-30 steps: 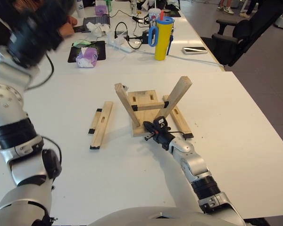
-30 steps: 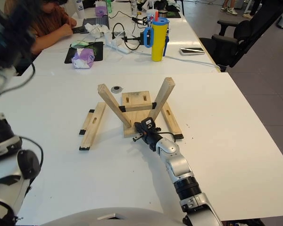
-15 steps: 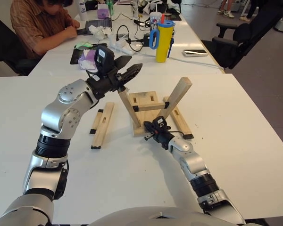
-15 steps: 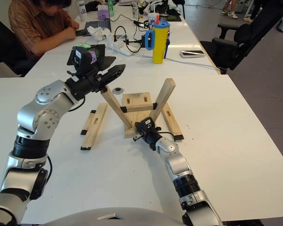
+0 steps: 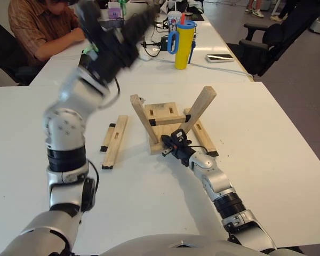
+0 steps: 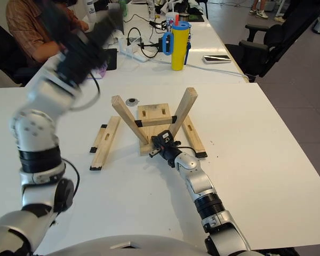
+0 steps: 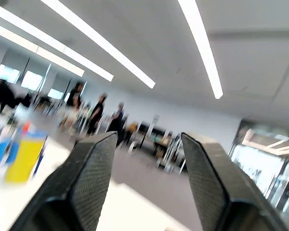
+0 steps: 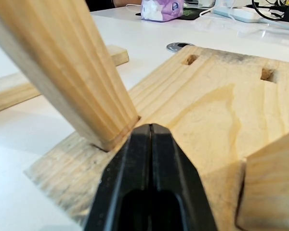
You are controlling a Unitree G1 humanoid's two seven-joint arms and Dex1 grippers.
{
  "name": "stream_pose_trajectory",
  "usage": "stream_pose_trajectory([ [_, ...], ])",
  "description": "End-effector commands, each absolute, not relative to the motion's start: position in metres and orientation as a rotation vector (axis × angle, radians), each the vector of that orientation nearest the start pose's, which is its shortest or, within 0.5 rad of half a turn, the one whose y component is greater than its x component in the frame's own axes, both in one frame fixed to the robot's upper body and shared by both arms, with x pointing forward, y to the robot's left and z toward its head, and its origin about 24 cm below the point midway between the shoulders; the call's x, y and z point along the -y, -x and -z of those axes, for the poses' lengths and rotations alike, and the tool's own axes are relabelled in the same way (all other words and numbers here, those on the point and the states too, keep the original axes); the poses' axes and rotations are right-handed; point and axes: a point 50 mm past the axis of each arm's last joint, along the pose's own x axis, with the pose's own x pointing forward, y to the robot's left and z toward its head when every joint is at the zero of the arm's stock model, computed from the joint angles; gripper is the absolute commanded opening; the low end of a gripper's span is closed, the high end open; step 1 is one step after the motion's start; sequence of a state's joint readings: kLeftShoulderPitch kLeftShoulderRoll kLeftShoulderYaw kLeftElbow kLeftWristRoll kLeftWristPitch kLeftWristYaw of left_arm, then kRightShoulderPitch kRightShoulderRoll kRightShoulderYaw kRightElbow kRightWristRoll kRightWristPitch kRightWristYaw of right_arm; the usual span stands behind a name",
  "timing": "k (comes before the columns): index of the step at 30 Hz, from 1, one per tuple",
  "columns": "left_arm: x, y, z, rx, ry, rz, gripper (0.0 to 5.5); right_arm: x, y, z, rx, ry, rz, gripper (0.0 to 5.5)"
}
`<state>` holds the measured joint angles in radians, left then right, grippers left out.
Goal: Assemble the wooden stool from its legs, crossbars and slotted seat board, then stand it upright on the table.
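The slotted seat board [image 5: 164, 112] lies flat on the white table [image 5: 266, 138]. Two legs [image 5: 143, 119] [image 5: 200, 108] stand slanted in it, joined by a crossbar [image 5: 168, 121]. A third leg [image 5: 204, 137] lies along the board's right side. A loose leg [image 5: 116, 140] and a short crossbar [image 5: 108, 137] lie to the left. My right gripper [image 5: 168, 147] is shut, its tips [image 8: 151, 130] resting on the board's near edge beside the left leg's foot [image 8: 106, 137]. My left gripper [image 5: 117, 21] is raised high over the back table, with its fingers [image 7: 94, 178] open and nothing between them.
A yellow bottle [image 5: 183, 45], a phone [image 5: 220, 56], cables and a purple pack [image 6: 100, 69] are on the back table, where a person sits at the far left. A small metal disc [image 6: 131, 101] lies behind the stool. An office chair [image 5: 264, 45] stands at the right.
My left arm dropped from overhead to the top of the left leg, then swung up and back over the rear table. The right gripper stayed at the seat board.
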<state>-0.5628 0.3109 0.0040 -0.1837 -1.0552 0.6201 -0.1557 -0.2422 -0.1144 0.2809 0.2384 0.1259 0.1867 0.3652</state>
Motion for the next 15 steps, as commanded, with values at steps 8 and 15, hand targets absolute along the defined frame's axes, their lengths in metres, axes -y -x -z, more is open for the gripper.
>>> stream_pose_trajectory([
  [8, -0.131, -0.313, -0.202, 0.281, 0.265, 0.524, 2.49, 0.099, -0.257, 0.027, -0.52, 0.116, -0.628, 0.0],
  [15, -0.157, -0.273, -0.243, 0.606, 0.101, 0.229, 2.49, 0.092, -0.264, -0.006, -0.314, -0.008, -0.633, 0.0],
])
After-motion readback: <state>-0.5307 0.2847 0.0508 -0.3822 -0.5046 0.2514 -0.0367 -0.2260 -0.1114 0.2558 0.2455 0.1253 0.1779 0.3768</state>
